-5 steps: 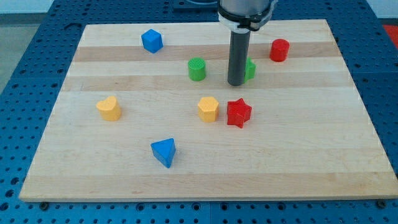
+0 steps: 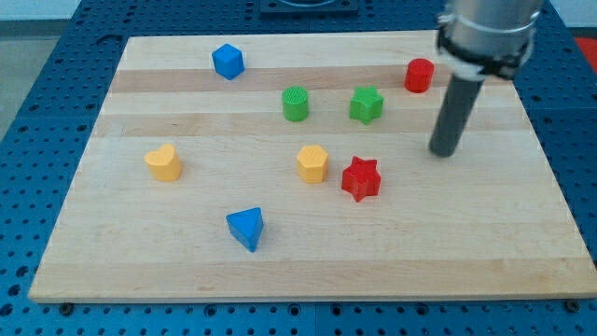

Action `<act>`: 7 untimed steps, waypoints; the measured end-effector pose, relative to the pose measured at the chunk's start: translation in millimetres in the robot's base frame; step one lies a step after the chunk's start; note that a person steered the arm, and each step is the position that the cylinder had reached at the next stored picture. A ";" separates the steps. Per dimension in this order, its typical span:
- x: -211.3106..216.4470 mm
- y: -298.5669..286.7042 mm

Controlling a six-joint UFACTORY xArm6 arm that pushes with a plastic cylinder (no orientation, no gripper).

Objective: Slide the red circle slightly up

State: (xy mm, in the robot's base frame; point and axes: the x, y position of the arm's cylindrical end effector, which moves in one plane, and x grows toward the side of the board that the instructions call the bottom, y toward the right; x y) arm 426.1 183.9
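The red circle (image 2: 420, 75), a short red cylinder, stands near the view's top right of the wooden board (image 2: 308, 261). My tip (image 2: 445, 152) rests on the board below and a little to the right of the red circle, well apart from it. A red star (image 2: 360, 178) lies to the left of my tip and lower. A green star (image 2: 367, 105) lies to the left of the red circle.
A green cylinder (image 2: 295, 104) stands left of the green star. A blue cube-like block (image 2: 228, 62) is at the top left. A yellow hexagon (image 2: 312, 163), a yellow heart (image 2: 163, 162) and a blue triangle (image 2: 246, 228) lie lower on the board.
My tip has moved to the view's right and slightly down, from in front of the green star to below the red circle. The red star has shifted slightly down.
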 end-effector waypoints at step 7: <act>-91.2 -12.0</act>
State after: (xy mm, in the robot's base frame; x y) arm 334.9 171.9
